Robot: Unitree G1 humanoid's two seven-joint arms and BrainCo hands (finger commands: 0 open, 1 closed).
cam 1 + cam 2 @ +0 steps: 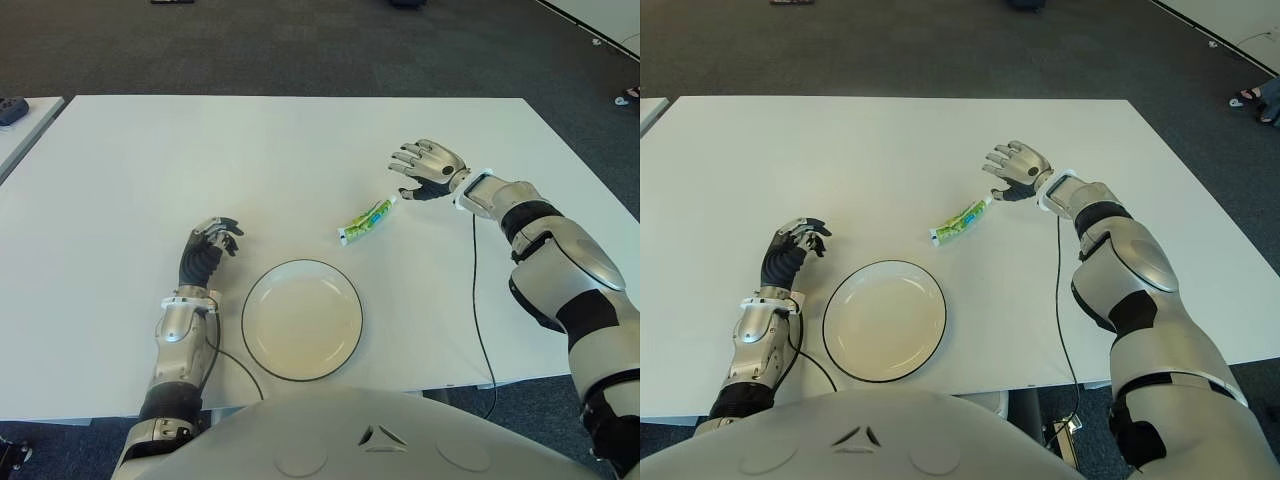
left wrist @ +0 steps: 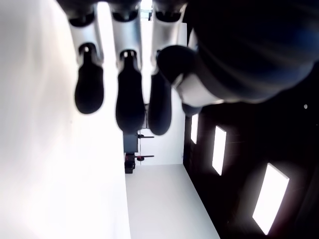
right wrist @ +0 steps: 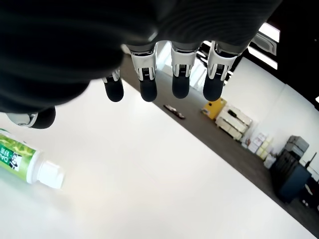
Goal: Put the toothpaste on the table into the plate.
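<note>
Toothpaste (image 1: 365, 220): green tube lying flat on the white worktop (image 1: 150, 160), just beyond the plate on the far right, white cap toward the right hand, flat tail toward the plate.
Plate (image 1: 301, 319): white with dark rim, at the near edge, nothing in it, near the tube but not touching.
Right hand (image 1: 428, 166): just right of the cap and a little beyond it, palm down, above the worktop.
Right fingers (image 3: 148, 89): spread wide and straight, holding nothing; thumb close to the cap, not yet touching the tube.
Left hand (image 1: 208, 247): idle, seen left of the plate; fingers loosely curled, holding nothing.
Step in hand: probably the reach before the grasp.
Doing it well: better to bring the palm over the middle of the tube, not the cap, thumb on one long side and fingers on the other, then lower and close slowly.
Risk: soft, low tube, likely to slide or turn if pushed from the cap end only.
After the grasp: short way toward the near left, release low above the plate centre.
</note>
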